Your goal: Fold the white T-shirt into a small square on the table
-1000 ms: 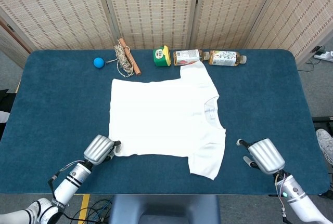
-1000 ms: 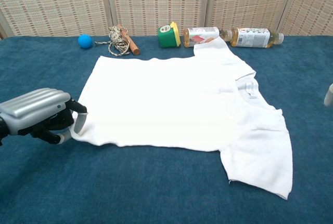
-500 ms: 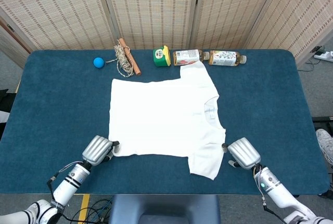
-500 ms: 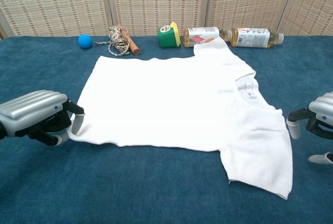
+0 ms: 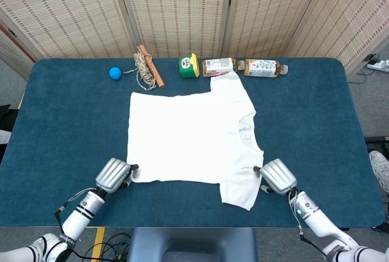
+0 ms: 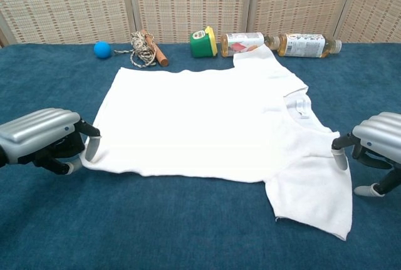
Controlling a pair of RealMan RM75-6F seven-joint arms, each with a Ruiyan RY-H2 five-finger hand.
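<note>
Left hand (image 6: 42, 140) sits at the near left corner of the flat white cotton T-shirt (image 5: 188, 134), fingers curled against the hem; whether it grips the cloth cannot be told. Right hand (image 6: 376, 148) rests at the near sleeve edge, fingers apart, holding nothing. The shirt lies spread unfolded on the blue-carpeted table (image 5: 67, 122). Beyond it: small blue ball (image 5: 115, 73), coiled rope (image 5: 144, 67), green jar (image 5: 189, 66), two plastic bottles (image 5: 243, 67)

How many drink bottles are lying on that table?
2. Both lie on their sides along the table's far edge: one bottle beside the green container, touching the shirt sleeve; the other bottle further right.
</note>
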